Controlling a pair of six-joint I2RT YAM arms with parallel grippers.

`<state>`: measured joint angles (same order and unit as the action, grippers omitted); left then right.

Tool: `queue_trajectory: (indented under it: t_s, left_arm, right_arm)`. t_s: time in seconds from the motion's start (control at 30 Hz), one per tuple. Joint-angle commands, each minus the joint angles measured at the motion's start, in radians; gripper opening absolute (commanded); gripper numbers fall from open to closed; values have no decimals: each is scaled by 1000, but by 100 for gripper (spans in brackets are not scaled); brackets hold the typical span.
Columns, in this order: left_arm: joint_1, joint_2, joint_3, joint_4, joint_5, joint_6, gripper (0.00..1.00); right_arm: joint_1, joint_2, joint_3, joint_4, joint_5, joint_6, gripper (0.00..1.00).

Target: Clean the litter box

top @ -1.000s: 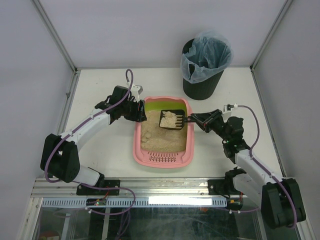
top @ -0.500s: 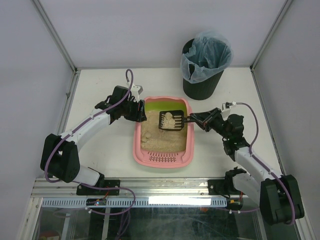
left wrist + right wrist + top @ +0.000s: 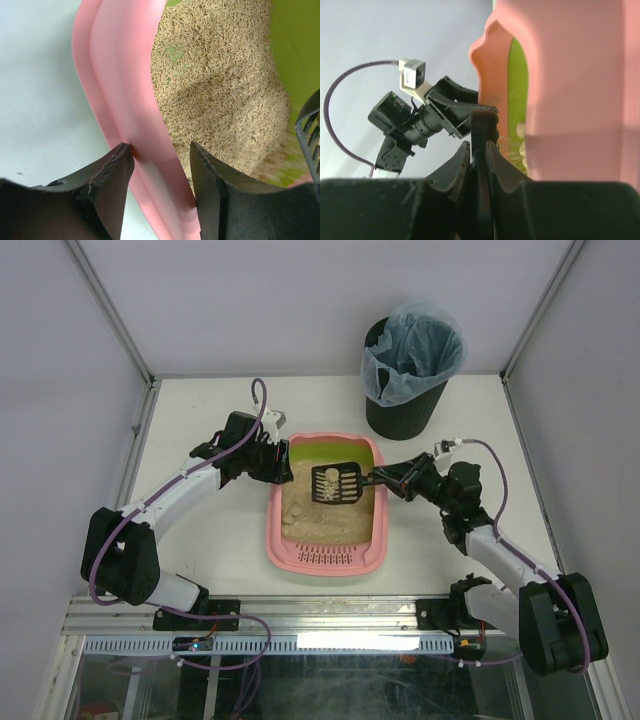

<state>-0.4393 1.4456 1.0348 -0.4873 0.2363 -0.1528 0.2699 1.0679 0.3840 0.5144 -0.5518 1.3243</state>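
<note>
Where the litter box (image 3: 322,558) sits: mid-table (image 3: 210,540), slotted rim toward the arm bases, lime-green end toward the far side.
Litter box handling: stiff pink plastic wall (image 3: 130,100), probably light and apt to slide. The sandy load sits low, so I'd judge the rim the place to grip.
Bin (image 3: 405,410): black, bagged, well apart at the far right.
Scoop (image 3: 338,484): black, slotted, over the litter, with pale clumps on it.
Left gripper (image 3: 272,468): pinched on the tray's left wall, one finger outside and one inside, so it looks like a brace.
Right gripper (image 3: 385,478): clamped together on the scoop handle (image 3: 481,130).
Litter (image 3: 215,90): loose beige pellets, likely to spill if the tray tips.
</note>
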Motion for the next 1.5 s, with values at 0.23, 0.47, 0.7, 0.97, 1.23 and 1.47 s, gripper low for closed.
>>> queue_trajectory:
  t_s: [0.23, 0.47, 0.7, 0.97, 1.23, 1.47]
  left_arm:
    - [-19, 11, 10, 35, 9, 31, 49]
    - [-21, 14, 9, 35, 9, 30, 49]
    - [-21, 19, 9, 35, 11, 30, 49]
    - [-21, 21, 9, 33, 11, 30, 49]
    - [-22, 21, 10, 33, 6, 31, 49]
    - [-22, 27, 10, 30, 9, 31, 49]
  right_arm:
    - [34, -27, 84, 10, -22, -90, 0]
    - [55, -53, 56, 38, 32, -83, 0]
    - [21, -61, 0, 68, 81, -26, 0]
    - [25, -74, 46, 56, 40, -65, 0]
    - [21, -59, 49, 47, 27, -91, 0]
    - [14, -42, 8, 85, 65, -40, 0]
